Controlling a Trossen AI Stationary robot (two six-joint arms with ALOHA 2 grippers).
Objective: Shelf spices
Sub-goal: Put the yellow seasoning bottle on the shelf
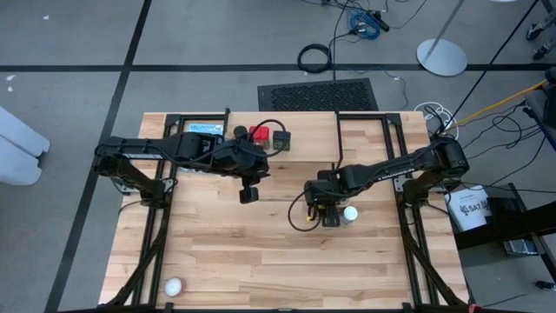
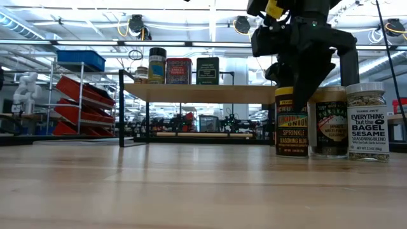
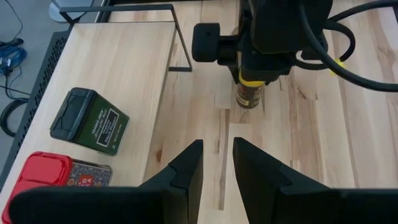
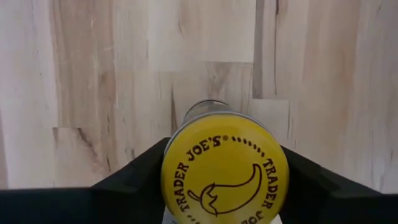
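A yellow-lidded jar (image 4: 224, 168) stands upright on the tabletop, with my right gripper (image 4: 224, 183) down over its lid and shut on it. Right beside it stand a dark-labelled jar (image 2: 329, 127) and a white-lidded jar (image 2: 367, 121). The shelf (image 2: 203, 93) carries a dark-lidded jar (image 2: 157, 65), a red tin (image 2: 179, 70) and a black square tin (image 2: 207, 70) on its plank. My left gripper (image 3: 216, 155) hangs above the table near the shelf, its fingers slightly parted and holding nothing. My right gripper has the jar's yellow lid (image 4: 186, 155) between its two fingers (image 4: 134, 177), one on each side of the lid's rim. The fingers come from above, pointing steeply down. The jar stands upright with its base on the table.
A flat blue-and-black package (image 1: 204, 129) lies at the far left by the shelf. A small white ball (image 1: 174, 286) rests near the table's front left corner. Bare wood (image 1: 261, 252) stretches between the arms and the near edge.
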